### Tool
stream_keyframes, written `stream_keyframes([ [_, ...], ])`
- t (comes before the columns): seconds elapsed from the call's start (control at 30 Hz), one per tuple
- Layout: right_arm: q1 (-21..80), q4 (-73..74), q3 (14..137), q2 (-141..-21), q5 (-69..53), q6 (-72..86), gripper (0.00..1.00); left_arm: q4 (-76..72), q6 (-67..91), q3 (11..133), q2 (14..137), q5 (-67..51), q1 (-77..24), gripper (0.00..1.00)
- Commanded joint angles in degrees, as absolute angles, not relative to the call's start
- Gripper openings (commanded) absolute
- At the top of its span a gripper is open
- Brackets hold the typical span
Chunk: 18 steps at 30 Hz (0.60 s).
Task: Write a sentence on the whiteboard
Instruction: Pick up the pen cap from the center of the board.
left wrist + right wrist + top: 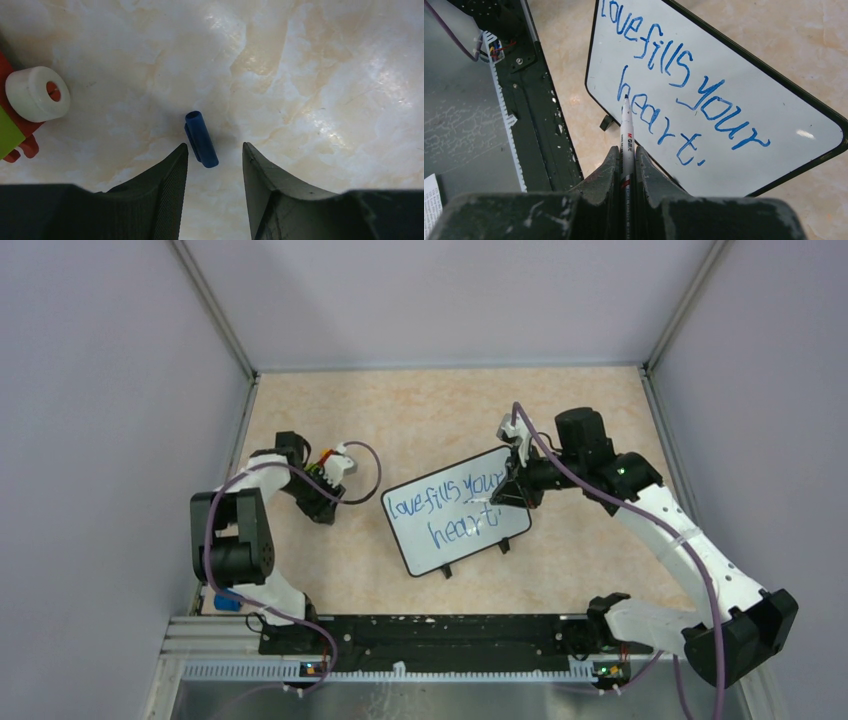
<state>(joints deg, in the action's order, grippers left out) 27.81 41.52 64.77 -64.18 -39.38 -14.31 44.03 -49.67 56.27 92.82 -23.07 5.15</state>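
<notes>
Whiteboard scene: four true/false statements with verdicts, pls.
1. The right gripper is shut on the marker. True.
2. The sentence on the whiteboard is written in red. False: it is blue.
3. The left gripper clamps the blue cap. False: it is open, and the cap lies on the table between its fingers.
4. The sentence runs over two lines. True.
</notes>
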Motion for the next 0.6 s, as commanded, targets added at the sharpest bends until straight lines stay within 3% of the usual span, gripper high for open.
stream_keyframes([
  [0.0,27.2,40.2,66.5,-64.1,-40.6,-14.1,0.00,39.3,-48.7,54.9,94.7,-20.9,5.0,0.48],
  [0.3,27.2,40.9,68.0,-65.0,-40.2,-14.3,0.00,36.4,-47.6,52.2,96.0,-17.9,4.9,0.35],
  [0.57,27.2,40.4,70.2,-66.2,-39.1,-11.8,0.00,43.4,-47.5,56.0,92.0,-20.6,5.3,0.06],
])
